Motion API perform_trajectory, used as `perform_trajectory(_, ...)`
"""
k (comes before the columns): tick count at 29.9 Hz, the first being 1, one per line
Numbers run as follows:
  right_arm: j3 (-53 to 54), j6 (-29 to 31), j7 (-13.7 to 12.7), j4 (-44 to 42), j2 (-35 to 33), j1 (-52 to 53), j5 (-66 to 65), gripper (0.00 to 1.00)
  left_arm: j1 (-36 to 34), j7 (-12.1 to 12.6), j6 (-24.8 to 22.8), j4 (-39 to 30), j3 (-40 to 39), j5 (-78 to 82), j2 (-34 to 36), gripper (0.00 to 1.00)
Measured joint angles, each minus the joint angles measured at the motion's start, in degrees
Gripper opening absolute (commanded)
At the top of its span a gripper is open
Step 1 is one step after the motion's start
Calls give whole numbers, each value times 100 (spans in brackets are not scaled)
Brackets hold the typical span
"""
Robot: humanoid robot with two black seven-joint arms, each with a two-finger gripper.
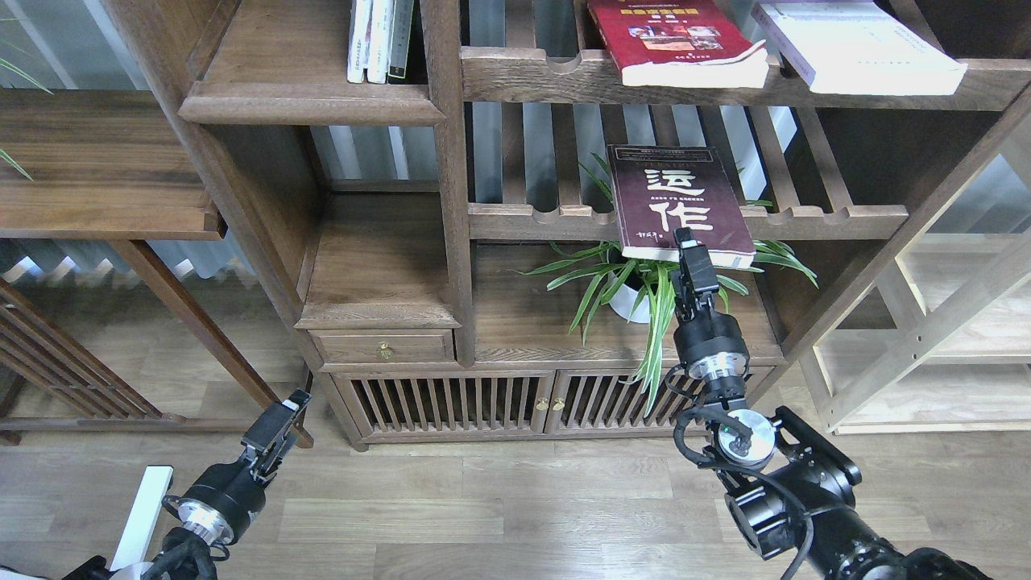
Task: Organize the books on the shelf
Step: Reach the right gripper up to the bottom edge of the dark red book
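Observation:
The dark maroon book [672, 201] with white characters lies flat on a slatted shelf [813, 219], its near end hanging over the front rail. My right gripper [689, 243] is at that near edge, touching or just in front of it; its fingers cannot be told apart. The bright red book [676, 36] and the thick white-lavender book [858, 44] lie flat on the slatted shelf above. The solid dark-brown shelf [310, 103] with a moulded edge is at the upper left. My left gripper [278, 415] hangs low over the floor, far from the books.
Thin pale-spined books [378, 40] stand at the right end of the solid shelf. A second solid board [378, 274] sits below it above a small drawer. A potted spider plant [636, 290] stands beside my right arm. A pale wood rack [950, 322] is at the right.

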Motion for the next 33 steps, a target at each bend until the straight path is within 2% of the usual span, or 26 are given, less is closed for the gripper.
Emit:
perform_trajectory(27, -387, -535, -57, -935, 0, 724, 147, 99, 252, -3, 0, 49, -309, -195, 250, 100)
perform_trajectory(31, -384, -556, -56, -1059, 0, 841, 147, 91, 367, 0, 0, 56, -310, -201, 254, 100)
perform_trajectory(33, -386, -565, -57, -1071, 0, 881, 150, 83, 413, 1, 0, 57, -310, -206, 264, 100)
